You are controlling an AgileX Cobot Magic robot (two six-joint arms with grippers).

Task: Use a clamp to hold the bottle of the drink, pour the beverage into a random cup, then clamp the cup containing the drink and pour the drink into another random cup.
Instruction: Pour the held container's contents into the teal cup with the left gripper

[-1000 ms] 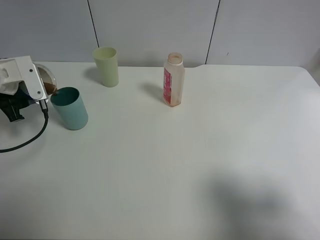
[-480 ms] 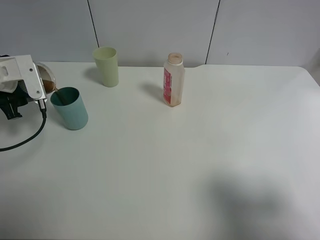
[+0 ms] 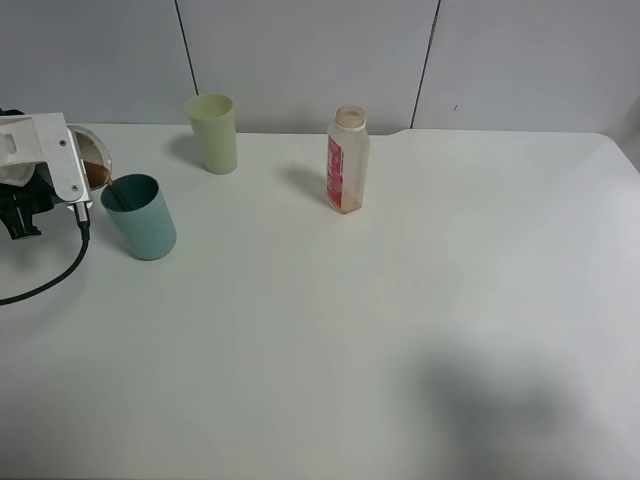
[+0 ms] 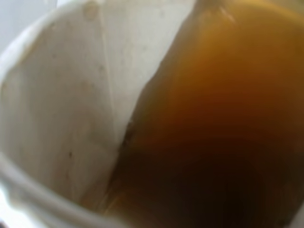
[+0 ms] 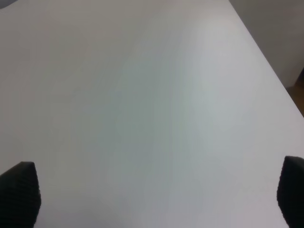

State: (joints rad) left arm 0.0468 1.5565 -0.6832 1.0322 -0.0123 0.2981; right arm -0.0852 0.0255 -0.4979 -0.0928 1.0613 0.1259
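The left hand (image 3: 66, 168) is at the far left edge of the desk (image 3: 400, 320), clenched on the paper cup (image 3: 96, 160). It holds the cup off the desk and tipped hard over, mouth turned toward the teal tumbler (image 3: 139, 217). The cup's lowered lip sits just over the tumbler's near rim, and a dab of brown shows right at that lip. A thin brown stream is falling into the tumbler in the high view.

The left wrist view looks straight into the cup. The drink (image 4: 223, 123), amber to dark brown, lies pooled against one side of the pale inner wall and reaches up toward the rim. A paper seam runs along the bare part of the wall.

The teal tumbler stands upright on the desk. A pale tumbler (image 3: 213, 133) stands upright behind it, near the back edge and well apart. The bottle (image 3: 347, 160) stands upright near the middle of the desk, uncapped, with its red label facing left. A black cable (image 3: 60, 275) loops over the desk below the left arm.

The right hand (image 5: 154, 202) shows only in its own wrist view. Its two dark fingertips (image 5: 19, 194) are spread wide over bare desk, released, with nothing between them.
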